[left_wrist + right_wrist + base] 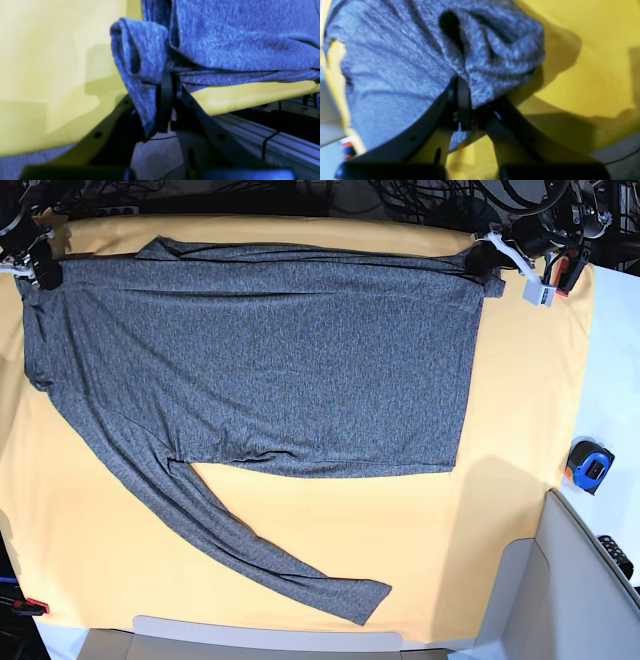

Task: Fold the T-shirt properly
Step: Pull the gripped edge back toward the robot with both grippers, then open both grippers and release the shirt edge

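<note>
The dark-grey T-shirt (270, 360) is held up by its far edge over the yellow-orange table cloth (480, 520), with one long sleeve (260, 555) trailing toward the front edge. In the base view my left gripper (487, 268) is at the shirt's far right corner. The left wrist view shows this gripper (172, 83) shut on a bunched fold of the T-shirt (225, 37). At the far left corner sits my right gripper (42, 272). Seen from the right wrist, that gripper (463, 86) is likewise shut on gathered T-shirt fabric (395, 62).
A blue tape measure (590, 464) lies off the cloth at the right. A pale grey bin (560, 580) stands at the front right. Cables (420, 195) crowd the back edge. An aluminium rail (275, 132) runs below the table edge.
</note>
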